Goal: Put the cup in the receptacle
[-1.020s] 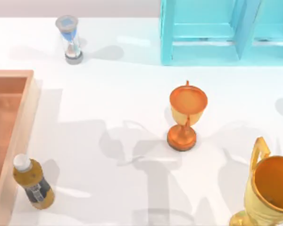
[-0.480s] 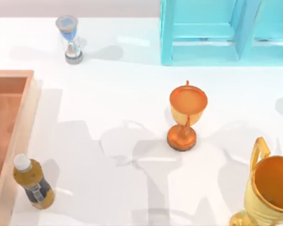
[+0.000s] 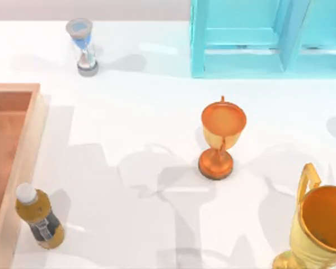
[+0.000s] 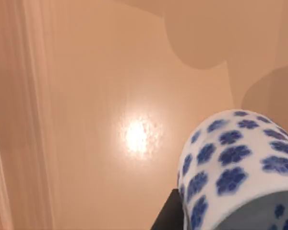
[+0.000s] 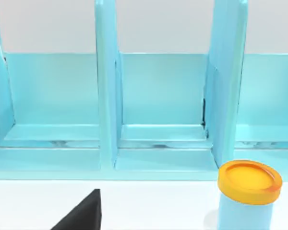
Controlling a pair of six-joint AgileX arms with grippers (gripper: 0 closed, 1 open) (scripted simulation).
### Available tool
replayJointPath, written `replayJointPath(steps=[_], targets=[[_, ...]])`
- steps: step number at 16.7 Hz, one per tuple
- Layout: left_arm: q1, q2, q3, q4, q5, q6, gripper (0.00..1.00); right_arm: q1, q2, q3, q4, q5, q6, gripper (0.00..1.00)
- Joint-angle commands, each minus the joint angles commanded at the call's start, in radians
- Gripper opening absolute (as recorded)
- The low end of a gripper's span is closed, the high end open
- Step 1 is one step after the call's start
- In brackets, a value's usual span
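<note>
Left wrist view: cup [image 4: 235, 163] is carried close under the camera above the tray [image 4: 110, 96] floor, with a dark bit of the left gripper at its base; I judge it pinched, not yet set down. Top view: tray [image 3: 22, 151] at the table's left edge, trophy [image 3: 221, 137] mid-table. Remaining, by my estimate: lower, release, withdraw; the right arm is parked facing the turquoise shelf [image 5: 163, 96], finger state cannot be told.

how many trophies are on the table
2. An orange trophy stands near the middle of the table, and a golden handled trophy stands at the near right corner, cut off by the edge of the top view. More could lie outside the frame.
</note>
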Motion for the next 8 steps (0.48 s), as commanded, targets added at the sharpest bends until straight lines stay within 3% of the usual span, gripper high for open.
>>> replayJointPath(steps=[5, 8], targets=[[0.0, 0.0, 0.0, 0.0, 0.0, 0.0, 0.98, 0.0, 0.0, 0.0, 0.0, 0.0, 0.0, 1.0], [0.0, 0.0, 0.0, 0.0, 0.0, 0.0, 1.0, 0.0, 0.0, 0.0, 0.0, 0.0, 0.0, 1.0]])
